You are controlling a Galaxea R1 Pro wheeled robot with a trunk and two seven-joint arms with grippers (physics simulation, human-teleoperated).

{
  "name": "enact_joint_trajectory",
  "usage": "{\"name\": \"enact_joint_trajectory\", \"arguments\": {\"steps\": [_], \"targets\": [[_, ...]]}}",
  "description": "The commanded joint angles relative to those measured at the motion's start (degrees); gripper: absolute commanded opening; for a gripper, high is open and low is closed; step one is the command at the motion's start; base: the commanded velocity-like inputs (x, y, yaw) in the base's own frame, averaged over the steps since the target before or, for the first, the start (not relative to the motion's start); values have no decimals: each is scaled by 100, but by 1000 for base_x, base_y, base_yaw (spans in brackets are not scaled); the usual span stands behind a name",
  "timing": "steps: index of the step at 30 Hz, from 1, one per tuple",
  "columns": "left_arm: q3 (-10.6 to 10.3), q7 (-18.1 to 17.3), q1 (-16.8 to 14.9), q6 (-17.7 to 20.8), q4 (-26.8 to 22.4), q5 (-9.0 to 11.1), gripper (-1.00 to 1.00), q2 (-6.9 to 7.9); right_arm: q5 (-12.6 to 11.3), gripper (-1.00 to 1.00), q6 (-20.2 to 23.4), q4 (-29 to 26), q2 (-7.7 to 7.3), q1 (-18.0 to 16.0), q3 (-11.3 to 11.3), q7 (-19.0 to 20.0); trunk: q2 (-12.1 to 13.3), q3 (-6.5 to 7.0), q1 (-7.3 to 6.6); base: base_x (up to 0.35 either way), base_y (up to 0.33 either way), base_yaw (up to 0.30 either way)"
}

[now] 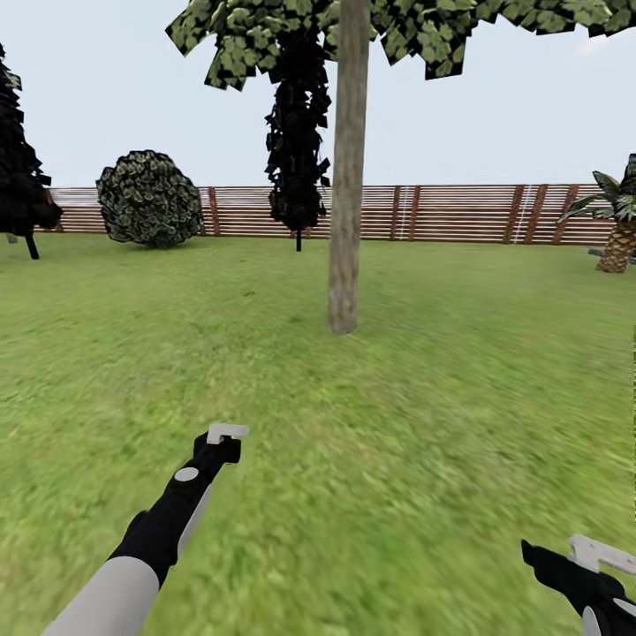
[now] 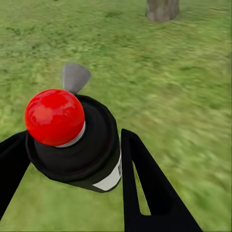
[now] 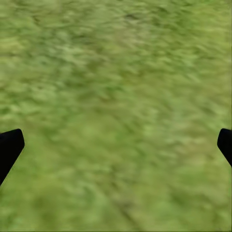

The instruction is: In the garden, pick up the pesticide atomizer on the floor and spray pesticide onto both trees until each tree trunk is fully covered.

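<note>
In the left wrist view the pesticide atomizer point(image 2: 84, 150) is a black canister with a red ball cap point(image 2: 54, 117) and a grey nozzle point(image 2: 75, 77). My left gripper point(image 2: 75, 137) is shut on its body, a black finger on each side. One tree trunk point(image 1: 346, 177), thick and grey-brown, rises mid-lawn a few metres ahead of my left gripper point(image 1: 223, 449), under a blocky green crown point(image 1: 256, 35). Its base point(image 2: 162, 9) also shows beyond the nozzle. My right gripper point(image 1: 587, 565) hangs low at the right, open over bare grass point(image 3: 118, 142).
The garden lawn point(image 1: 424, 371) stretches to a brown slatted fence point(image 1: 442, 212). A round shrub point(image 1: 148, 198) stands at the back left. Dark conifers point(image 1: 298, 132) stand behind the trunk and at the far left point(image 1: 18, 168). A short palm point(image 1: 618, 234) is at the right edge.
</note>
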Motion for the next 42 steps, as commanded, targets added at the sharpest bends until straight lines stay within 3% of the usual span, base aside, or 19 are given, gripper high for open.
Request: {"name": "enact_joint_trajectory", "arguments": {"steps": [1,42], "targets": [[0,-1,0,0,-1,-1,-100,2,0,100,-2,0,0,0,0,0,0,0,0,329,89,-224],[44,-2,-11,113,-45,11,-100,36,9,100,2,7,0,0,20,0,0,0,0,329,42,-44]]}}
